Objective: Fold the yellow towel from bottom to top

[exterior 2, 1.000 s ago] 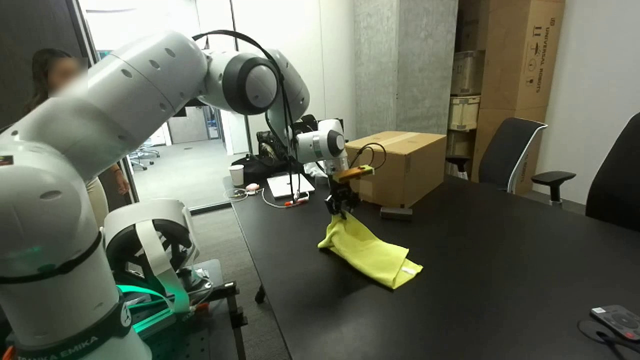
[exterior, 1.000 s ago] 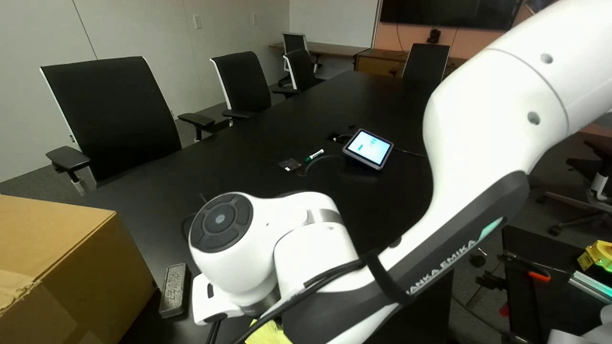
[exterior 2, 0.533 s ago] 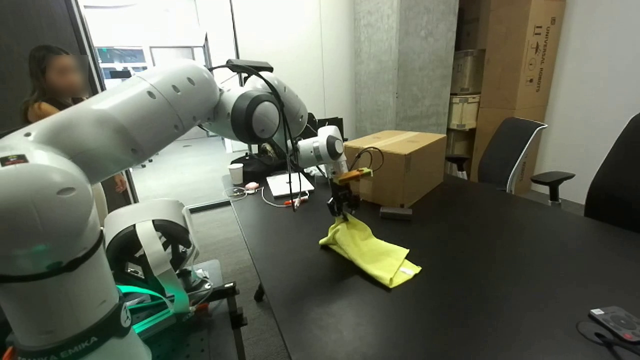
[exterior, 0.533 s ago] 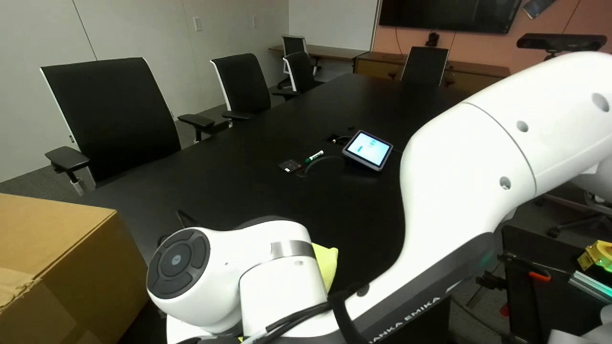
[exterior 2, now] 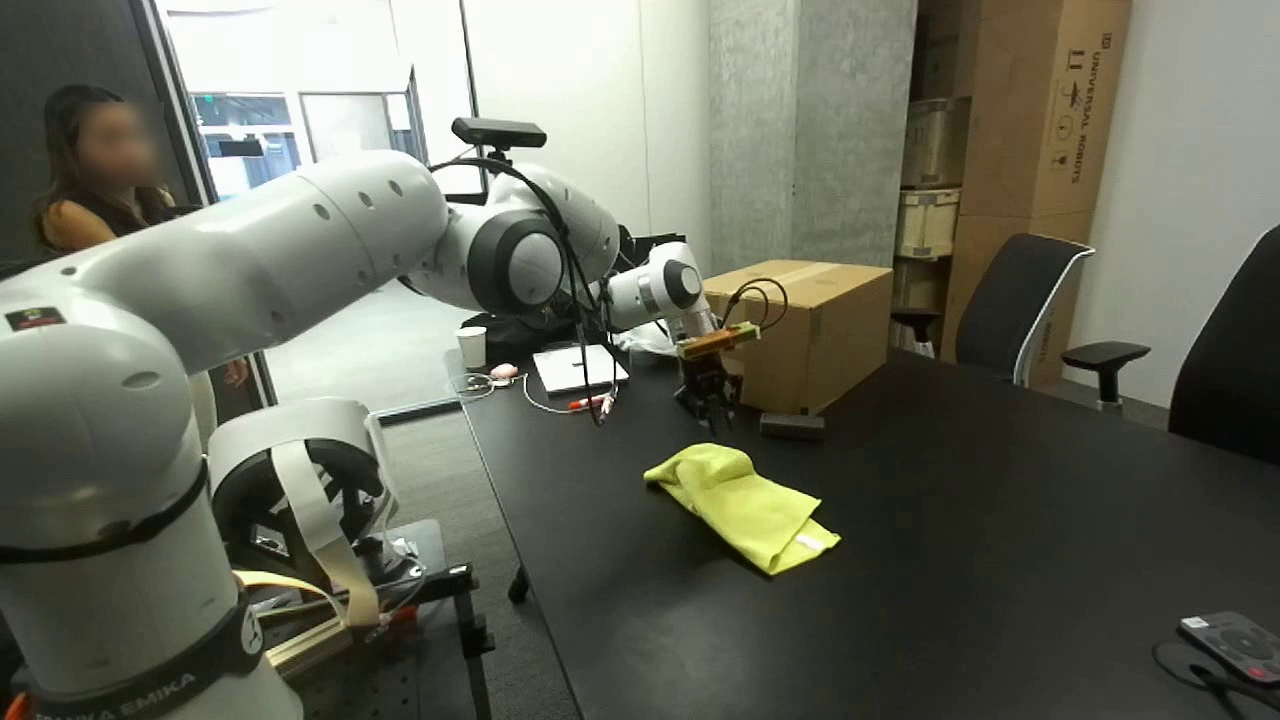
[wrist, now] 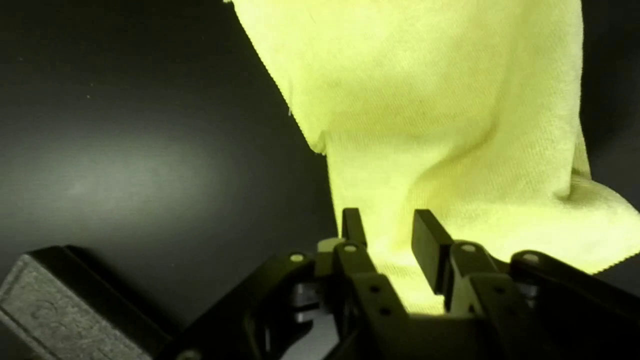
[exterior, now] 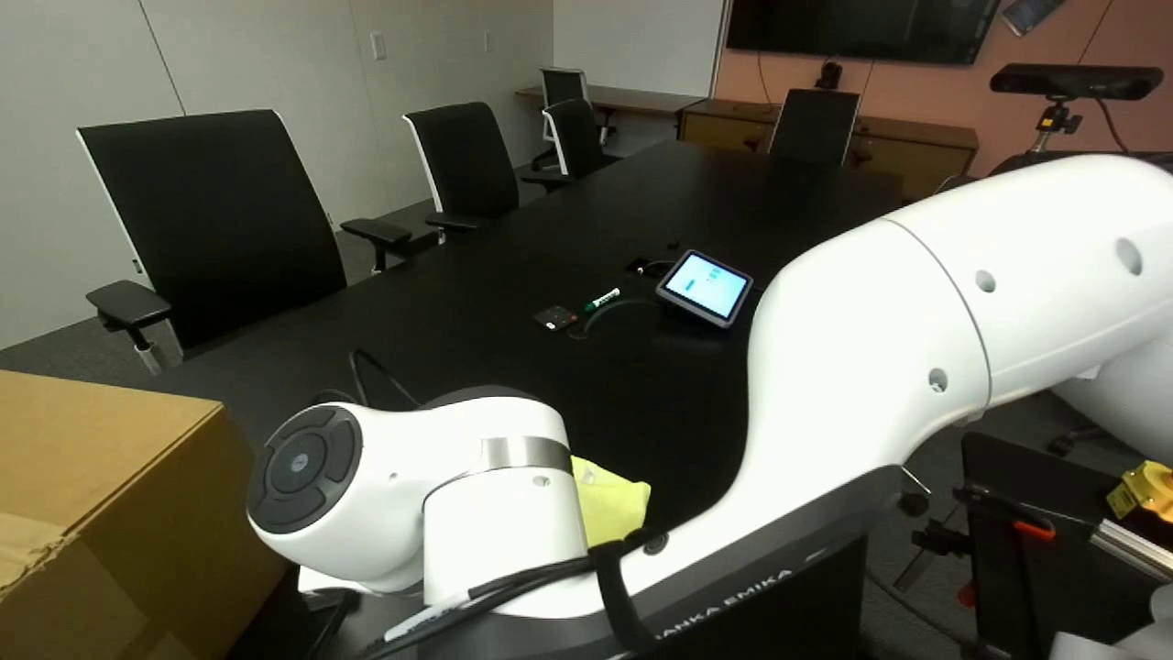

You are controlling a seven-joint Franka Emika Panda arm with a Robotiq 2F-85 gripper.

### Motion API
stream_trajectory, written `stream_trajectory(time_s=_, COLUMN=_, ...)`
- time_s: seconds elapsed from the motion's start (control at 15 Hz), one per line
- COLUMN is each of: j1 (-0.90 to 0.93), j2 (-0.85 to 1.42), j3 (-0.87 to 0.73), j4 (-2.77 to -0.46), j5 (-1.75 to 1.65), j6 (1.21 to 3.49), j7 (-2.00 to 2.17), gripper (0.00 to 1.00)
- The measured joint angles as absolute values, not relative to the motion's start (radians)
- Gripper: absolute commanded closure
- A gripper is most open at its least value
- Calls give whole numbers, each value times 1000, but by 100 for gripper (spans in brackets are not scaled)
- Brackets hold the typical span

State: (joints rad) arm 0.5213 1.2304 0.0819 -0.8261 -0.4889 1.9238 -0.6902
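Observation:
The yellow towel (exterior 2: 745, 505) lies on the black table in a strip, with its near corner folded over and a pale tag there. Its far end is rumpled and slightly raised. Part of it shows in an exterior view (exterior: 609, 504) behind the arm, which hides the rest. My gripper (exterior 2: 712, 425) is above and just beyond the towel's far end, apart from it. In the wrist view the gripper (wrist: 388, 215) has its fingers apart with nothing between them. The towel (wrist: 415, 100) lies below them, with creases and a corner sticking out at the right.
A cardboard box (exterior 2: 845, 350) stands close behind the gripper. A dark eraser (exterior 2: 792, 427) lies beside the box and shows in the wrist view (wrist: 65, 310). A laptop (exterior 2: 580, 370), a red marker (exterior 2: 592, 402) and a paper cup (exterior 2: 473, 347) are near the table's edge. A tablet (exterior: 704, 286) stands farther along.
My gripper has let go of the towel's far end, opened, and moved toward the box. The towel's end has settled onto the table.

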Motion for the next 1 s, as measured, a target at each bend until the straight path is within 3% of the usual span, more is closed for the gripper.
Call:
stream_trajectory(time_s=0.33, j1=513, j2=1234, j3=54, j4=-812, j5=-486, j6=1876, j7=-615, gripper=1)
stream_trajectory(time_s=0.67, j1=459, j2=1218, j3=26, j4=-875, j5=-486, j6=1866, j7=-523, gripper=0)
stream_trajectory(time_s=1.0, j1=374, j2=1121, j3=-8, j4=-1078, j5=-486, j6=1882, j7=-378, gripper=0)
